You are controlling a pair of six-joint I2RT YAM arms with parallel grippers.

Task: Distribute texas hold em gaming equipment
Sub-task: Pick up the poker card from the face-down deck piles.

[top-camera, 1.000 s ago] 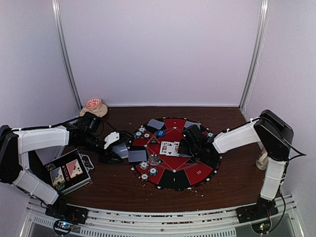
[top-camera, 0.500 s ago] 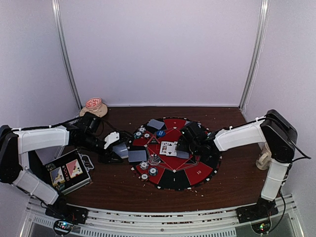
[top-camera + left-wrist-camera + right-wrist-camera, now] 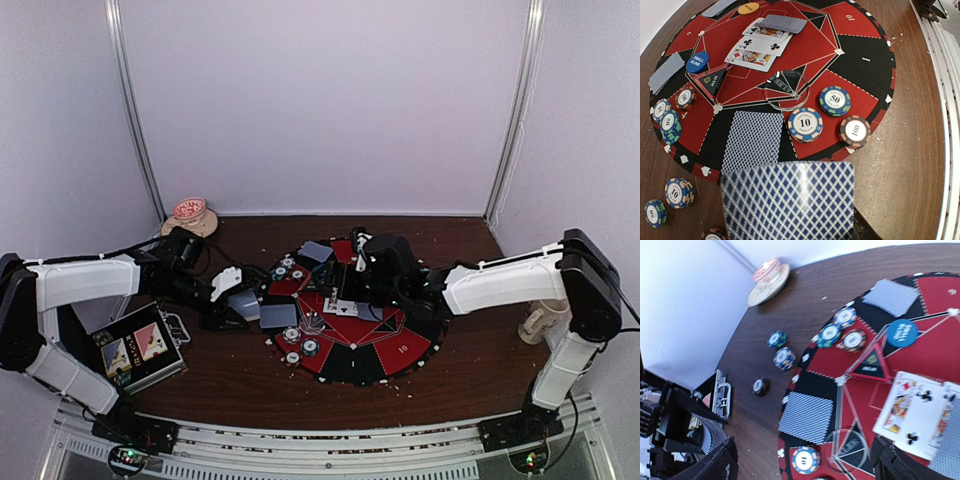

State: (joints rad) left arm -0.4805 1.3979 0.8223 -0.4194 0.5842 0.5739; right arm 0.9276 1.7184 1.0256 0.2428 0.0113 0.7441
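Observation:
My left gripper (image 3: 232, 306) hangs at the left rim of the round red-and-black mat (image 3: 352, 368), shut on a stack of blue-backed cards (image 3: 790, 200); the stack hides its fingers. Beyond the stack lie a face-down card (image 3: 754, 140), striped chips (image 3: 805, 124), a clear disc (image 3: 786, 90), a blue button (image 3: 697, 62) and an orange button (image 3: 748, 8). Three face-up cards (image 3: 760, 45) lie at the centre. My right gripper (image 3: 805, 465) hovers open above the mat's middle (image 3: 356, 280), nothing between its fingers (image 3: 715, 460).
A metal case (image 3: 140, 345) with card pictures lies at the left front. A beige mug (image 3: 535, 322) stands at the right edge, and a patterned cup on a saucer (image 3: 190, 212) at the back left. Loose chips (image 3: 784, 358) sit on the wood left of the mat.
My right gripper has opened wider and moved up and left over the mat's centre, now partly covering the face-up cards. The left arm and its cards have stayed still.

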